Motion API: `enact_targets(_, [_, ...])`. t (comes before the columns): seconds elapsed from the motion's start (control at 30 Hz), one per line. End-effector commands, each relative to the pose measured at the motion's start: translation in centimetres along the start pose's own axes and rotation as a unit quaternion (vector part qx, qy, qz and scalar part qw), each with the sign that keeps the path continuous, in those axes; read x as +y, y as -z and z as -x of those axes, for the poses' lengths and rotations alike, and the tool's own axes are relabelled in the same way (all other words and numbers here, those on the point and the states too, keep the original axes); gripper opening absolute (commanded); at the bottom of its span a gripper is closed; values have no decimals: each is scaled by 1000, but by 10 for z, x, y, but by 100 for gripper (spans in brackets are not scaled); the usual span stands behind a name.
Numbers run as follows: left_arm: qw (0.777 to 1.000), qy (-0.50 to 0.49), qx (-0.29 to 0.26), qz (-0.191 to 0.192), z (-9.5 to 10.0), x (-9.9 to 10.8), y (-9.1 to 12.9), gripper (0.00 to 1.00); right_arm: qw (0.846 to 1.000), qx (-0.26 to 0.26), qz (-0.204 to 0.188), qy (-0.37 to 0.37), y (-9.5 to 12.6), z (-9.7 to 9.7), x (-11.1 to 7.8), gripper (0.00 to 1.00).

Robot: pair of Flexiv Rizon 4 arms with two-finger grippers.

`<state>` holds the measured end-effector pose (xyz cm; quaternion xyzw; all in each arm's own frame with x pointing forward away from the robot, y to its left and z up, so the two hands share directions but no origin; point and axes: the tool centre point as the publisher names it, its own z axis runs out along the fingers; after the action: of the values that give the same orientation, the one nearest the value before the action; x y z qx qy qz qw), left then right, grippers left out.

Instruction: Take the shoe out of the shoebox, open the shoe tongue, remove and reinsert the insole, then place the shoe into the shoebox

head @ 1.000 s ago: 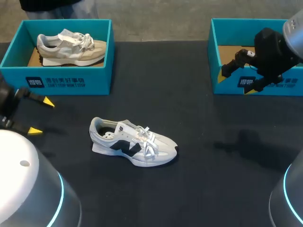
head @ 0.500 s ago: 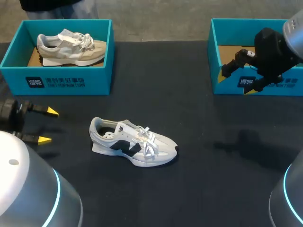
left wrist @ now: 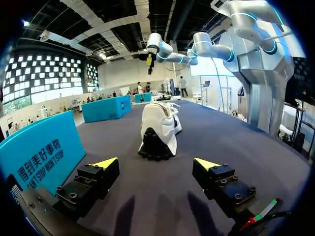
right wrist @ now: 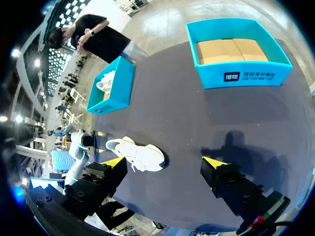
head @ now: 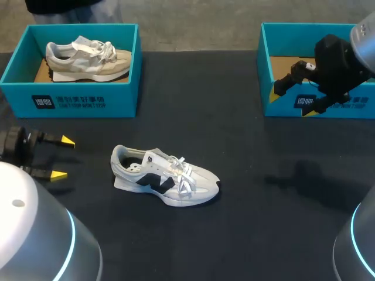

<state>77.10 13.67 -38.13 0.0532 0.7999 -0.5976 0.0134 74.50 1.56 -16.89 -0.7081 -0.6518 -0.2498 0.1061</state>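
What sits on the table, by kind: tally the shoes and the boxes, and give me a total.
Shoes: 2, the white-and-black lace-up sneaker lying outside the boxes and the beige lace-up sneaker inside one.
Shoeboxes: 2, the left teal cardboard shoebox holding the beige one and the right teal cardboard shoebox, empty.
Total: 4.

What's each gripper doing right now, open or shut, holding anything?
Left gripper: open, empty, white shoe ahead of it.
Right gripper: open, empty.
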Motion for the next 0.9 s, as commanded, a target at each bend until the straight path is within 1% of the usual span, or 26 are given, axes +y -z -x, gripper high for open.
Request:
enact_targets(0.03, [1000, 0, 0, 0, 1, 1, 1, 100, 1000, -1, 0, -1, -1, -1, 0, 100])
enact_targets(0.7, [1000, 0, 0, 0, 1, 1, 1, 100, 1000, -1, 0, -1, -1, -1, 0, 100])
enact_targets(0.77, [1000, 15, -19, -11, 3, 1, 1, 100, 1000, -1, 0, -1, -1, -1, 0, 100])
enact_targets(0.9, [997, 54, -60, -13, 8, 1, 2, 100, 1000, -1, 0, -1, -1, -1, 0, 100])
